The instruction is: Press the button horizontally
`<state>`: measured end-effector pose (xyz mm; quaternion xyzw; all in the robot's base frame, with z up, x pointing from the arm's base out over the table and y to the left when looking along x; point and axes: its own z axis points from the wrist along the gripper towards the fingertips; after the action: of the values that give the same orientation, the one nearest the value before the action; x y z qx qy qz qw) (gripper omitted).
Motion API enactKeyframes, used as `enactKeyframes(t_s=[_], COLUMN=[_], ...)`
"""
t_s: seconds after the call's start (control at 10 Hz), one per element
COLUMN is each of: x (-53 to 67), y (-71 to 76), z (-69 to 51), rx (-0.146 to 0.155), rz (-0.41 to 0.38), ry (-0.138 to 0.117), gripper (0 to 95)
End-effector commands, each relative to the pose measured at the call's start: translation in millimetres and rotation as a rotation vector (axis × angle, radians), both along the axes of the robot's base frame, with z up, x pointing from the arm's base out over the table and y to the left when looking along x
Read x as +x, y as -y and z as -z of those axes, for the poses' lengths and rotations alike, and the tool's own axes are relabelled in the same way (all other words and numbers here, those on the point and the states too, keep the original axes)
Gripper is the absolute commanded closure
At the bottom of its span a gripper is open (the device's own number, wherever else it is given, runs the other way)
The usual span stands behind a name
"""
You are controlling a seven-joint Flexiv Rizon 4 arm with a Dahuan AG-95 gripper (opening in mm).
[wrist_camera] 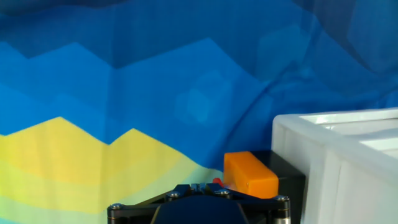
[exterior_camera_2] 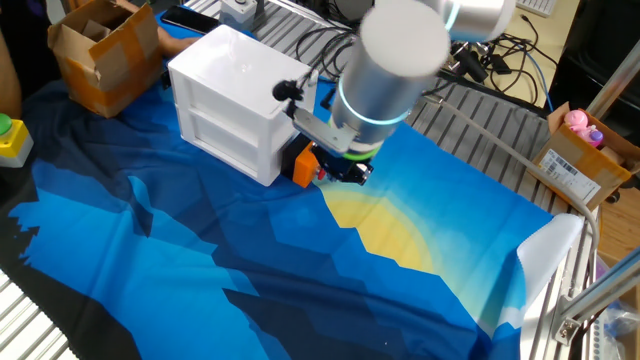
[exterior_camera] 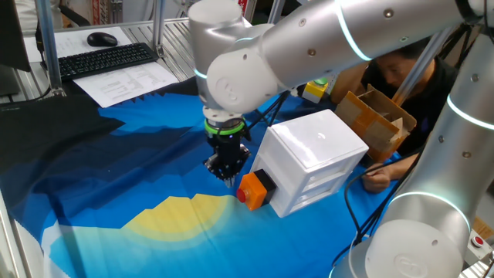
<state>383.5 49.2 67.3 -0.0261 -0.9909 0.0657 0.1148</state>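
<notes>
The small red button (exterior_camera: pixel 241 196) sits in the front face of an orange cube housing (exterior_camera: pixel 252 187) with a black base, fixed to the side of a white box (exterior_camera: pixel 316 150). My gripper (exterior_camera: pixel 225 171) points down at the cloth just left of the button, very close to it, fingertips together. In the other fixed view the gripper (exterior_camera_2: pixel 350 170) stands right beside the orange housing (exterior_camera_2: pixel 302 165) and partly hides the button. In the hand view the button (wrist_camera: pixel 217 182) shows as a red sliver between my gripper (wrist_camera: pixel 198 186) and the housing (wrist_camera: pixel 249 174).
A blue and yellow cloth (exterior_camera: pixel 154 208) covers the table. A cardboard box (exterior_camera_2: pixel 100 50) stands behind the white box (exterior_camera_2: pixel 235 90). A yellow box with a green button (exterior_camera_2: pixel 10 135) is at the far edge. A keyboard (exterior_camera: pixel 104 58) and papers lie beyond the cloth.
</notes>
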Motion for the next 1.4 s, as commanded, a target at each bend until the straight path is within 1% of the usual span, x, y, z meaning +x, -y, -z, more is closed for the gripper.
enactKeyframes(t_s=[0.1,0.2,0.3,0.4,0.5,0.6,0.7,0.8,1.0,1.1,1.2,1.4], x=[0.7,0.7,0.7,-3.9,-11.5,-16.6,-20.0,-22.7,-22.5,-24.3,-28.5,-35.3], y=[-1.2,-1.2,-1.2,-2.8,-5.3,-6.8,-7.6,-7.8,-4.8,-1.0,3.9,10.6], z=[1.0,1.0,1.0,7.2,17.6,24.9,30.2,35.8,38.7,40.4,42.3,44.6], rx=[0.028,0.038,0.037,0.033,0.021,0.013,-0.001,-0.041,-0.055,-0.087,-0.11,-0.112], rz=[0.023,0.018,0.015,0.007,0.002,0.002,-0.003,-0.023,-0.025,-0.031,-0.043,-0.047], ry=[0.001,0.001,0.002,0.001,0.001,0.0,0.001,-0.003,-0.003,-0.004,-0.006,-0.006], gripper=[95.0,95.0,95.0,95.0,95.0,95.0,95.0,95.0,95.0,95.0,95.0,95.0])
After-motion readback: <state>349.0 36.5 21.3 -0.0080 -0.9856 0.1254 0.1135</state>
